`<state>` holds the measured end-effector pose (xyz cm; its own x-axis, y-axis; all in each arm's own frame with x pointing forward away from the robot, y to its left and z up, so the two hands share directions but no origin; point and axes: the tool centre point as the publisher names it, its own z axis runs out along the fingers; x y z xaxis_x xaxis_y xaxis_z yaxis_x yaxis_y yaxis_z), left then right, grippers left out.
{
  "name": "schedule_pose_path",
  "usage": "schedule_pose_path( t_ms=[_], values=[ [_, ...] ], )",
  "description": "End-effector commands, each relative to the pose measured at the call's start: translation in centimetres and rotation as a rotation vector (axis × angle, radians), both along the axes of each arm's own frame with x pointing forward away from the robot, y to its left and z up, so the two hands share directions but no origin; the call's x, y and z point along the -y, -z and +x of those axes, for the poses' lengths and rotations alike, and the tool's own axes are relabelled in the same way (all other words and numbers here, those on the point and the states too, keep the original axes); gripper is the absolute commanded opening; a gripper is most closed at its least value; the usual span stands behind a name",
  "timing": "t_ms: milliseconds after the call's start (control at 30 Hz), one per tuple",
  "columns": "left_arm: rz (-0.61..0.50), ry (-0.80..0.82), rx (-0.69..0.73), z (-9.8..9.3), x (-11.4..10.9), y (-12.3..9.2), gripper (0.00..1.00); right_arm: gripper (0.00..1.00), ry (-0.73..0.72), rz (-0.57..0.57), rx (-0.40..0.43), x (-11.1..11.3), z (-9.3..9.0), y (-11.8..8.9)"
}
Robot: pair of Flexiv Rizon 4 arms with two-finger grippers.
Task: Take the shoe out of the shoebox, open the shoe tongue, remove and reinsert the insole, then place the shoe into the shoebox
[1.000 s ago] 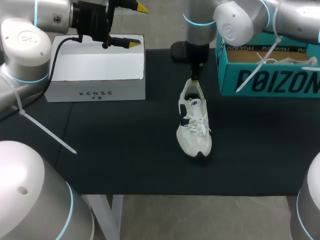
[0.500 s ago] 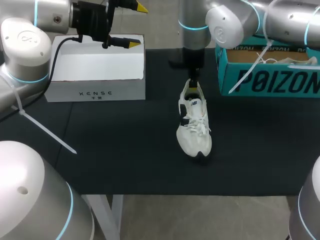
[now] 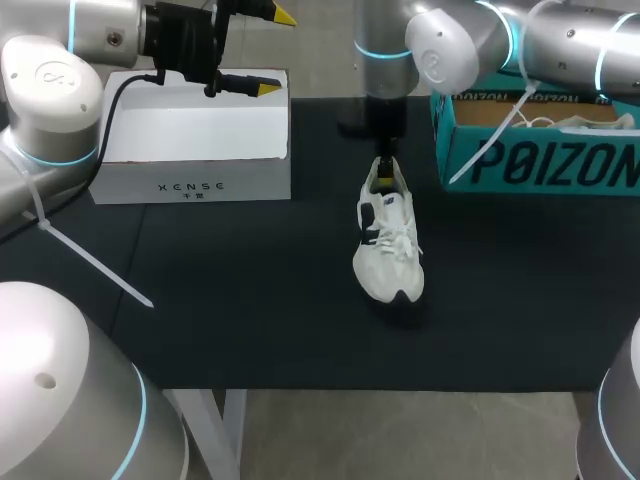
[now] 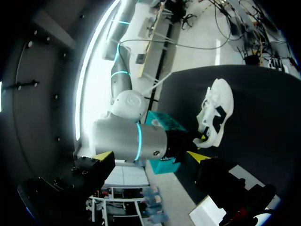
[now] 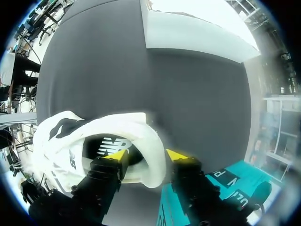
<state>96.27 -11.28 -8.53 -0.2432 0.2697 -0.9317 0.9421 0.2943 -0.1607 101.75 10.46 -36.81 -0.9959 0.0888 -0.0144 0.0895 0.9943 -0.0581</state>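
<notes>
Head view: over the last second the right arm (image 3: 440, 50) has slid a little to the left, and the shoe (image 3: 388, 245) still points the same way. It stands upright on its sole, toe toward the near edge of the surface (image 3: 250, 300), in the middle and nearer the far edge. The left gripper (image 3: 275, 52) has not moved: it hangs over the far left of the surface with its fingers wide apart and nothing between them, above the white box (image 3: 195, 140) that sits at the far left edge. To the right of that box, with bare black surface between, comes the shoe, and at its heel the right gripper (image 3: 385, 165) points down. In the right wrist view the right gripper (image 5: 149, 156) is clamped on the heel rim, one yellow tip inside the shoe's opening and the other outside. The teal shoebox (image 3: 540, 150) stands open at the far right corner, near the shoe but not touching it, and the right arm crosses over its left end.
</notes>
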Motion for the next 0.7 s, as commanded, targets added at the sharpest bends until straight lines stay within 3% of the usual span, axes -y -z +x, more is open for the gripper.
schedule_pose_path(
  t_ms=[33,400,700],
  values=[
    [0.004,0.001,-0.001,0.0,0.0,0.0,1.0,0.53,-0.001,0.004,0.025,0.4,-0.9,0.5],
    [0.004,0.001,-0.001,0.0,0.0,0.0,1.0,0.63,-0.011,0.007,0.068,0.0,-0.7,-1.3],
    [0.004,0.001,-0.001,0.0,0.0,0.0,1.0,0.62,-0.006,0.009,0.052,-0.2,0.6,-0.2]
  ],
)
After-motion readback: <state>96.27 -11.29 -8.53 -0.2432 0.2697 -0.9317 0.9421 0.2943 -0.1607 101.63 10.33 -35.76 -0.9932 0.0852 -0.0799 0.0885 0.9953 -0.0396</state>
